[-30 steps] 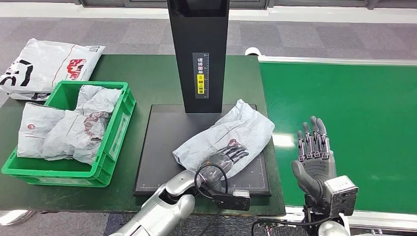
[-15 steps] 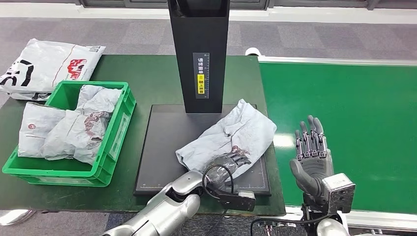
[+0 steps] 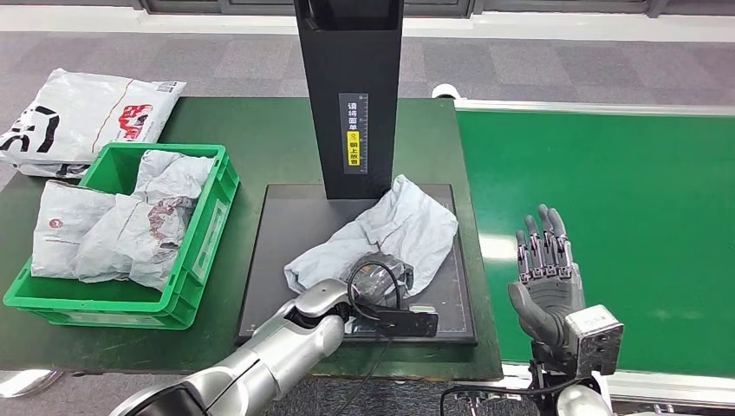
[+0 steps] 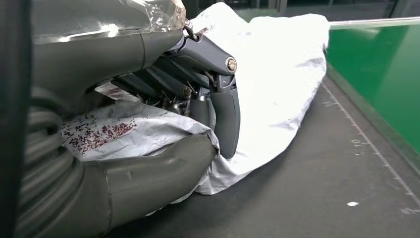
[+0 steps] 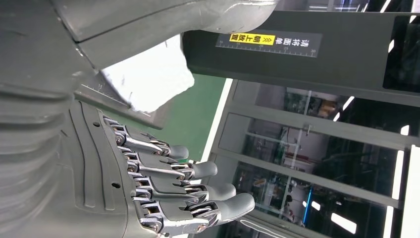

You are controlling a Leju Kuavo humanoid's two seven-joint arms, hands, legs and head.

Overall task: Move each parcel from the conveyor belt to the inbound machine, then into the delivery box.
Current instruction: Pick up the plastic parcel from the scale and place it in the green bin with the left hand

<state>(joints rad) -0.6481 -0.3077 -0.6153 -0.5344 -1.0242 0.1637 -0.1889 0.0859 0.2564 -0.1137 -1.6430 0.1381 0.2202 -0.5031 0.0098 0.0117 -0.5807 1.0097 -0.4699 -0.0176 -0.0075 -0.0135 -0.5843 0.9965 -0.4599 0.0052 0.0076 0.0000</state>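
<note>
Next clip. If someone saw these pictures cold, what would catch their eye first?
Probably the crumpled grey parcel on the black scanner plate, bunched in the left hand at the foot of the tall black column. Next, the right hand, held up with fingers spread and empty over the green conveyor belt. Last, the green crate stuffed with grey parcels on the left.

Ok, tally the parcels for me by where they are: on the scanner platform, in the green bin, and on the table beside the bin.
On the black platform, in the left hand: 1 grey parcel
In the green bin: 3 grey parcels
On the table beside the bin: 1 white parcel
Total: 5
</note>
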